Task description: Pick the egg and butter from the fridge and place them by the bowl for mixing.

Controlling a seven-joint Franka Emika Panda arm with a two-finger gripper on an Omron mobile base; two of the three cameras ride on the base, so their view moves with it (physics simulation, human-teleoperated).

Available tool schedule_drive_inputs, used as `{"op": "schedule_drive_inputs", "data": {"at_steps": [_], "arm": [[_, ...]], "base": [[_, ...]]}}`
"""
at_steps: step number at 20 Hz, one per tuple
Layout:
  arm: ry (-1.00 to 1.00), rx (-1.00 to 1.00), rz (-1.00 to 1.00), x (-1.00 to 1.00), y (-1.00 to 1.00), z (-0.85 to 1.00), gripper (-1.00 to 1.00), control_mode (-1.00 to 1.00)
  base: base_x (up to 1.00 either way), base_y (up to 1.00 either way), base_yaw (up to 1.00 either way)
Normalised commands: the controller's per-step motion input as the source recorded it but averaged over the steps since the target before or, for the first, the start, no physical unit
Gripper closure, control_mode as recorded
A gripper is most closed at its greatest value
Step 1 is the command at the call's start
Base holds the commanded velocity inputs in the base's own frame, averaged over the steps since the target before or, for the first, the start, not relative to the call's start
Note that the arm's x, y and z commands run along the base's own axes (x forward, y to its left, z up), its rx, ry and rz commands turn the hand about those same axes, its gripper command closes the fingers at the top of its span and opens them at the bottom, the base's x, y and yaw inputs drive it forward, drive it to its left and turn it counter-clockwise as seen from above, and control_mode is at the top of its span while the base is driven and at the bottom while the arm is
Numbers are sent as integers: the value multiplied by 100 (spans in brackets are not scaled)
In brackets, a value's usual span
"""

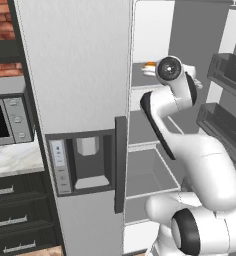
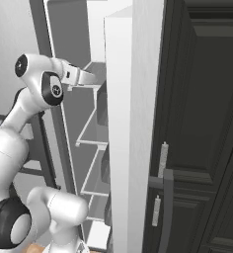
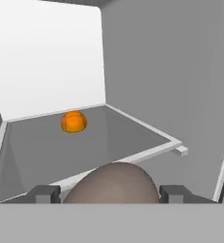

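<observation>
Look first at the egg (image 3: 113, 182): you see it in the hand view as a brownish rounded shape sitting right between the two dark fingertips (image 3: 43, 193) of the pincer (image 3: 109, 194), low in the frame, at the front edge of a grey fridge shelf (image 3: 109, 137). The tips stand apart on either side of it, close to its sides, but you cannot tell from this angle whether they press on it or just flank it. Farther back on the same shelf, well apart from the egg and near the white back wall, lies a small orange rounded object (image 3: 74, 121). Step out to the left base view and you find the fridge (image 1: 80, 75) with its left door shut, showing the recessed dispenser panel (image 1: 85, 162) and the dark vertical handle (image 1: 120, 162), while the right side stands open with white shelves inside and door bins (image 1: 225, 70) swung out to the right. The arm (image 1: 170, 100) reaches into the upper shelf level. Left of the fridge you see a microwave (image 1: 7, 120) above a marble countertop (image 1: 15, 160) with dark drawers below.
</observation>
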Motion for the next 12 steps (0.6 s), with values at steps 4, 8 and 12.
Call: {"op": "schedule_drive_inputs", "data": {"at_steps": [4, 8, 12], "arm": [[10, 2, -12, -81, 14, 9, 100, -100], [20, 4, -11, -56, 16, 16, 100, -100], [34, 6, -17, -26, 16, 4, 100, -100]], "base": [[0, 0, 0], [0, 0, 0], [0, 0, 0]]}}
